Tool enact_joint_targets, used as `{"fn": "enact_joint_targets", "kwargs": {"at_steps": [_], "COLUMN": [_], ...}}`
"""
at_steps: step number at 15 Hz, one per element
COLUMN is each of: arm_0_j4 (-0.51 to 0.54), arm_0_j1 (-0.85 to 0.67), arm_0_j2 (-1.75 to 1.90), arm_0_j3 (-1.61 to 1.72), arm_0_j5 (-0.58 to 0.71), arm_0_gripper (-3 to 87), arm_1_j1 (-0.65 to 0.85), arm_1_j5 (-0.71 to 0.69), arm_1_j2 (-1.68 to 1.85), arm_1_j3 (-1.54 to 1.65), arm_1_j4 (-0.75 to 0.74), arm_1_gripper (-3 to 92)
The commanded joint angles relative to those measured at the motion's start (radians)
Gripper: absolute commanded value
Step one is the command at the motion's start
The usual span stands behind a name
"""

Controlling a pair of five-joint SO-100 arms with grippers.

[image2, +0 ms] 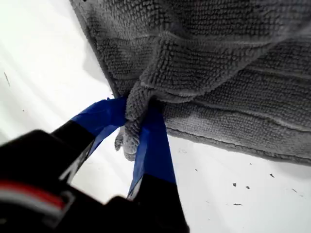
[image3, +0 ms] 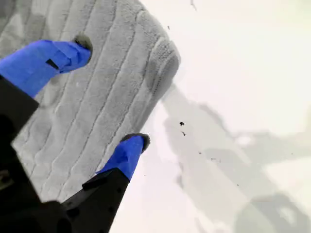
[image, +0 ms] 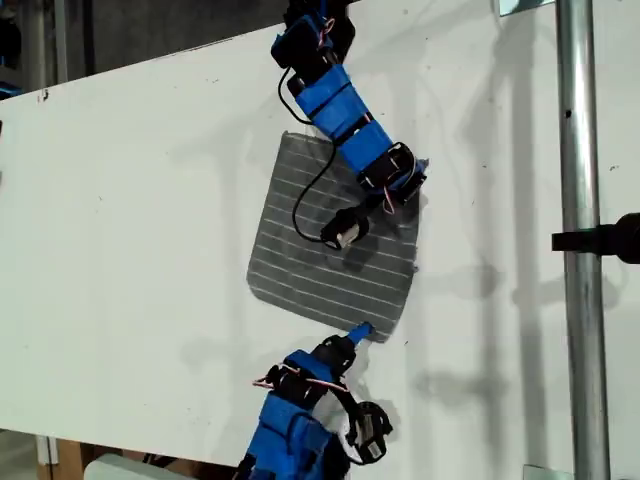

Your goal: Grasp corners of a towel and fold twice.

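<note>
Pinching is already done at one corner (image2: 130,131) of the towel (image: 335,245): in the first wrist view my first gripper (image2: 133,127) is closed on a bunched tip of cloth, blue jaws tight either side. In the exterior view this matches the upper arm, whose tip (image: 358,331) meets the towel's upper right corner.

My second gripper (image3: 109,92) is seen w/ jaws apart, straddling the cloth's edge near another corner (image3: 163,48); one finger sits over the fabric, the other just off it over the table (image3: 252,73). Whether the tips touch the surface can't be told. In the exterior view that's the lower arm, over the towel's lower corner on the exterior view's right. Likely reason for this pose: both corners on one side must be gripped before a fold, so step one looks half done.

Towel lies flat on the white table approx. mid-frame, slightly rotated. Material: grey looped terry, soft and thin, w/ raised parallel ribs and a stitched hem; corners rounded, not sharp. Table is smooth, hard, lightly speckled. Floppy cloth is judged prone to slipping from a shallow grip.
</note>
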Motion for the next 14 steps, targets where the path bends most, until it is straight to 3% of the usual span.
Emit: {"fn": "enact_joint_targets", "kwargs": {"at_steps": [1, 7, 8, 9, 10, 11, 14], "arm_0_j4": [-0.012, -0.035, -0.048, -0.063, -0.066, -0.064, -0.109], "arm_0_j1": [0.040, 0.064, 0.066, 0.066, 0.067, 0.066, 0.080], "arm_0_j2": [-0.150, -0.351, -0.383, -0.417, -0.457, -0.494, -0.477], "arm_0_j3": [-0.155, -0.281, -0.288, -0.298, -0.310, -0.322, -0.324], "arm_0_j5": [0.011, -0.028, -0.032, -0.034, -0.061, -0.083, -0.071], "arm_0_gripper": [33.5, 31.1, 27.9, 18.6, 3.2, -2.7, -2.8], "arm_1_j1": [0.025, 0.026, 0.026, 0.026, 0.023, 0.021, 0.020], "arm_1_j5": [-0.006, -0.006, -0.006, -0.006, -0.006, -0.002, 0.005], "arm_1_j2": [0.034, 0.052, 0.055, 0.057, 0.058, 0.058, 0.074], "arm_1_j3": [-0.025, -0.025, -0.025, -0.025, -0.025, -0.025, -0.021], "arm_1_j4": [-0.002, -0.002, -0.002, 0.000, 0.002, 0.003, 0.011], "arm_1_gripper": [-0.2, -0.2, -0.2, -0.2, -0.2, -0.2, -0.2]}}
